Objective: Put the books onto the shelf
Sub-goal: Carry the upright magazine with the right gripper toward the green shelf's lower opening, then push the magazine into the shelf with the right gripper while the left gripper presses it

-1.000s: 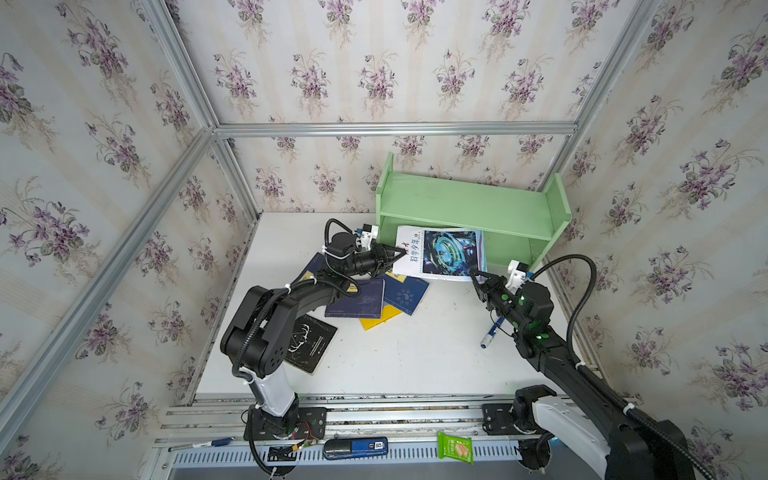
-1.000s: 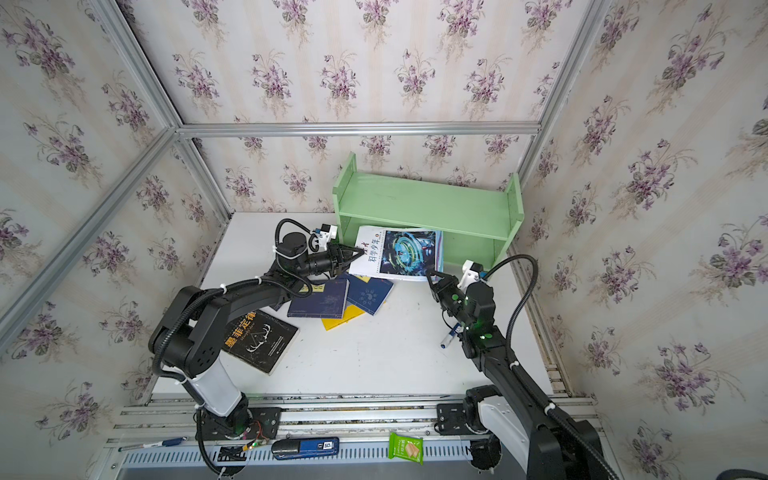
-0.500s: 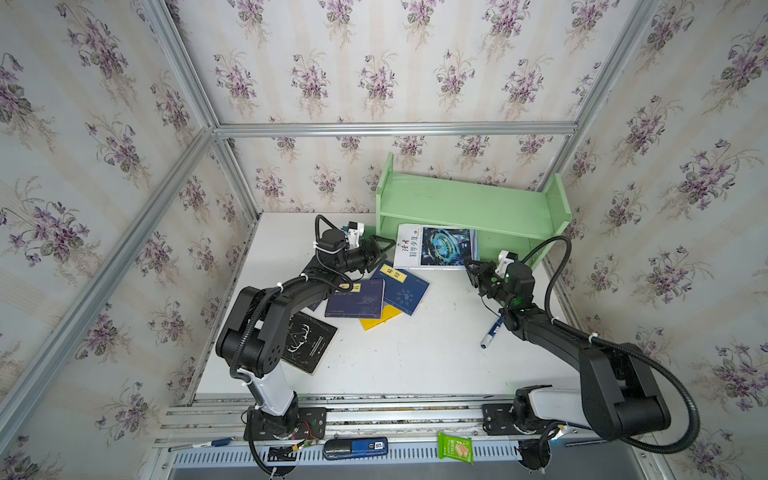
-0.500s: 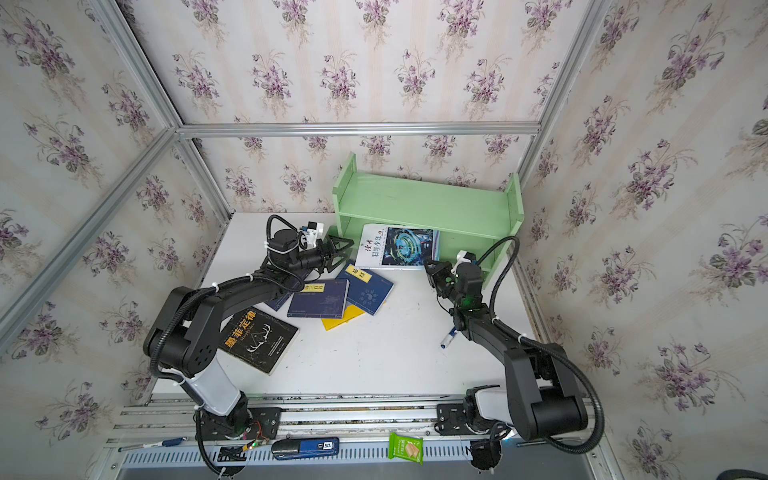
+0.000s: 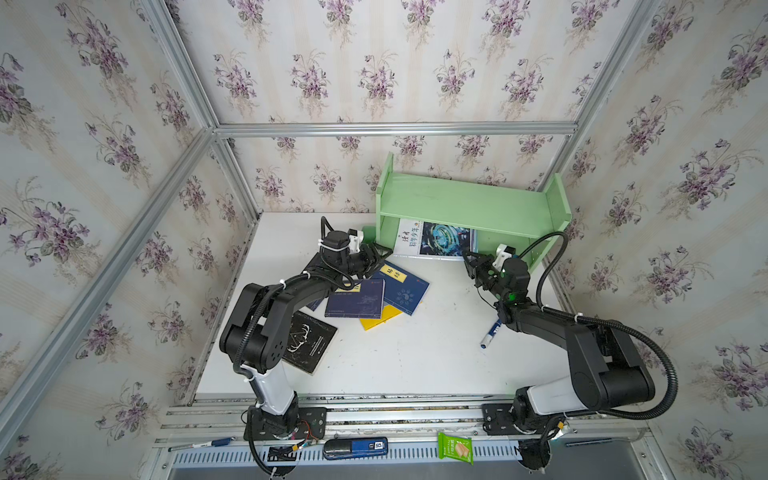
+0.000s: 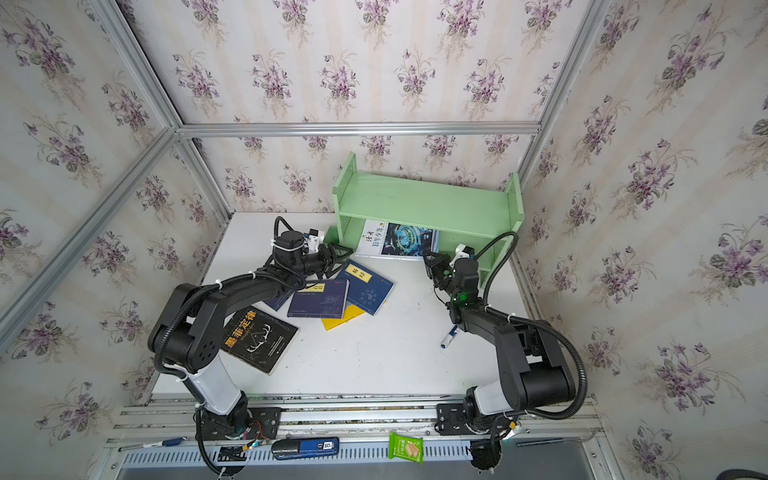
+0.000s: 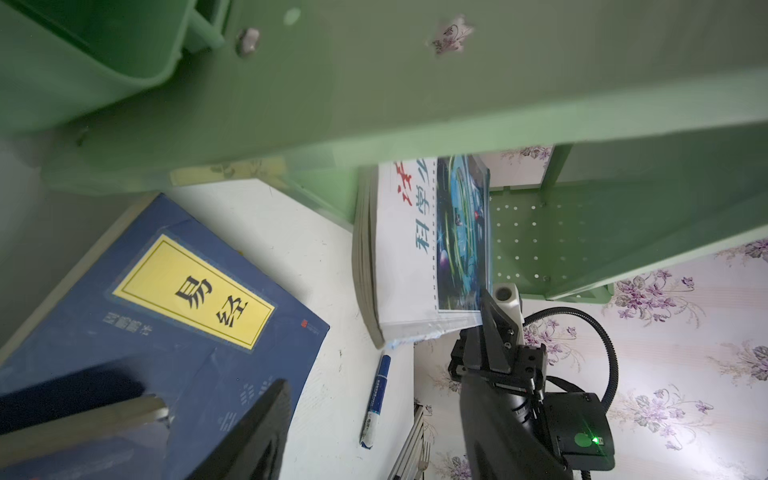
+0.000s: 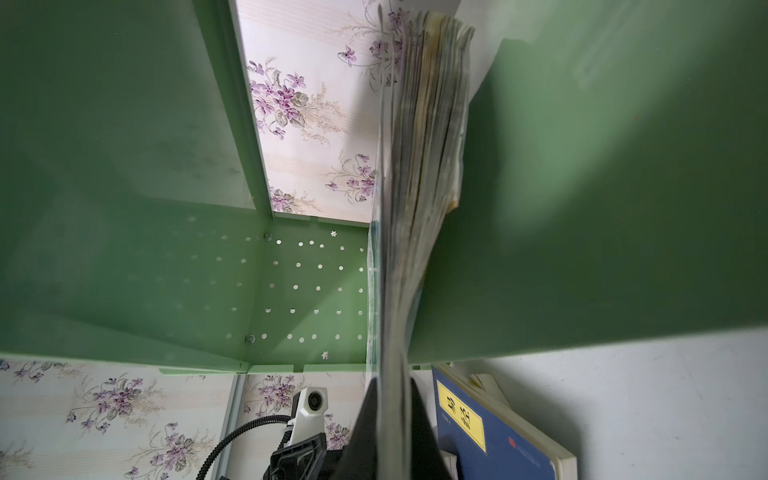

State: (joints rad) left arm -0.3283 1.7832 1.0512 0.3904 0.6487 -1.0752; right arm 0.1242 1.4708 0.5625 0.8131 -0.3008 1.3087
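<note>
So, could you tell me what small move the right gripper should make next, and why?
Probably push the white-and-blue magazine deeper into the lower tier of the pale green shelf: the right gripper is shut on its corner, and part of it juts out past the shelf front.

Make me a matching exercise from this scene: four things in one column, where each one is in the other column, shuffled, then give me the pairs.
1. magazine
2. black book
3. pen
4. yellow book

A. partly under navy books
B. held flat, partly in the shelf, lower tier
C. flat at the front left of the table
D. on the table, right side

Pairs: 1-B, 2-C, 3-D, 4-A
</note>
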